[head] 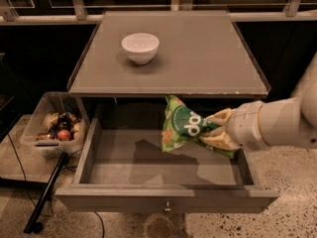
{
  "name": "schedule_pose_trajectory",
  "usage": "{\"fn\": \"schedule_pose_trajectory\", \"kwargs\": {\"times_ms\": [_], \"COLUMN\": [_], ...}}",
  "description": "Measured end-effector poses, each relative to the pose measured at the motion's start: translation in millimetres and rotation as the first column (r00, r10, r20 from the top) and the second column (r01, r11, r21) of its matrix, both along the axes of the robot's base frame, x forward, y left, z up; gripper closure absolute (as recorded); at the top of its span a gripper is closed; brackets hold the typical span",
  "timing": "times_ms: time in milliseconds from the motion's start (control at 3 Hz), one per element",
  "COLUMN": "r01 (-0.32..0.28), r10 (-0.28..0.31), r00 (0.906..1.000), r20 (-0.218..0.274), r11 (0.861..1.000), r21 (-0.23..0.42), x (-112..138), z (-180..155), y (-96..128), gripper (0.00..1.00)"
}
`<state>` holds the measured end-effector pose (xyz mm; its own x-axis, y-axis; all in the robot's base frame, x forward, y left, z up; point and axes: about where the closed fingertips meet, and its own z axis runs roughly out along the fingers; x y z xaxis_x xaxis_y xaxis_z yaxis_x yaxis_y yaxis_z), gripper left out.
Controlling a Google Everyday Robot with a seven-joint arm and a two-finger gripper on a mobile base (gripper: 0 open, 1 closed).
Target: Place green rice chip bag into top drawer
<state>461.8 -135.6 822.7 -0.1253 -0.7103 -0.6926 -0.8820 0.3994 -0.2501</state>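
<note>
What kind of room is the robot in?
Probably a kitchen snack corner: white bowl on the counter, clear bin beside it, gripper holding the green rice chip bag over the open top drawer.

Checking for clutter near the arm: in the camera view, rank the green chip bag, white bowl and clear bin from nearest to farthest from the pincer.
1. green chip bag: gripped in the pincer, over the open drawer.
2. white bowl: on the tabletop, up and to the left.
3. clear bin: far left, beside the drawer.
</note>
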Motion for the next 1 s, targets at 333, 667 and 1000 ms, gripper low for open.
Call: {"fn": "schedule_pose_trajectory", "kwargs": {"times_ms": [333, 667, 1000], "r01": [-0.028, -0.034, -0.008], "r10": [0.028, 0.034, 0.007], "r00": [0.9995, 0.9994, 0.9999], "r20": [-0.017, -0.006, -0.011], "r11": [0.999, 0.999, 0.999], "r21": [-0.020, -0.037, -0.054], "x": [4.4, 25.8, 41.1], "z": [-39.4, -66.8, -99.9], "y": [26.0, 44.2, 48.4], "gripper": [1.00, 1.00, 1.00]}}
